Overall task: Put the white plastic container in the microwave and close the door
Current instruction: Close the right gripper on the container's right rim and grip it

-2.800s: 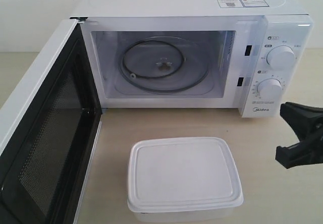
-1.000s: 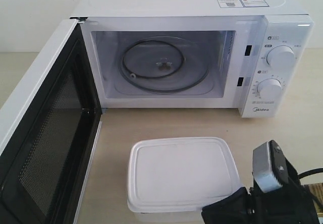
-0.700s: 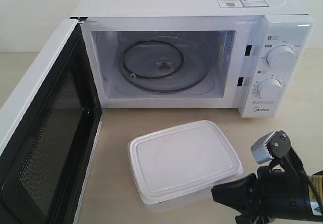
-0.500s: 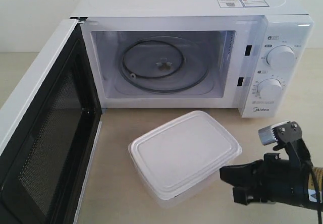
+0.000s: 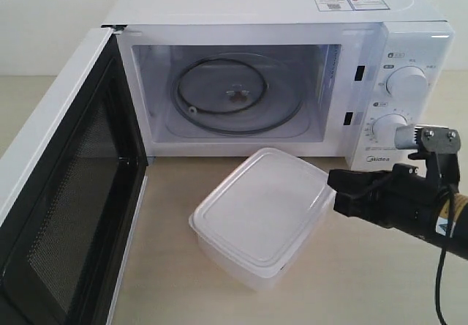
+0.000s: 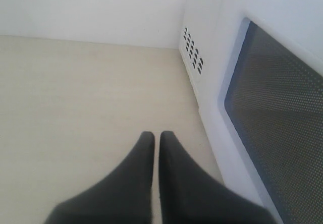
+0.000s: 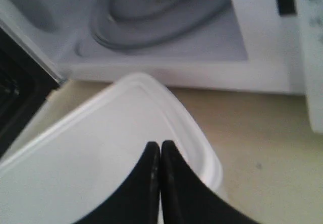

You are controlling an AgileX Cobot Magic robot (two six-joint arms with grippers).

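Tabletop (image 5: pixel 365 288), pale beige, carries everything. The biggest thing on it is the white microwave (image 5: pixel 256 3), which fills the 12 o'clock half of the exterior view with its cavity facing the camera. Its door (image 5: pixel 66 193) is swung wide open toward 8 o'clock, showing the dark mesh window and black inner frame. The round glass turntable (image 5: pixel 234 94) lies flat on the cavity floor.

The container (image 5: pixel 259 211), white with its lid on, sits on the tabletop just outside the cavity, at 6 o'clock from the opening. It is turned askew, with one corner pointing toward 1 o'clock at the microwave. The right fingers (image 5: pixel 351 193) reach in from 3 o'clock and meet the container's side at the rim. The right wrist view shows them pressed together, with the black tips over the lid's edge.

The left fingers (image 6: pixel 139 173) are also pressed together. They hang over the tabletop near the door's outer face.

Two round knobs (image 5: pixel 407 82) sit at 3 o'clock from the cavity, one above the other. Small stickers (image 5: pixel 349 1) lie on the microwave's top at 1 o'clock.
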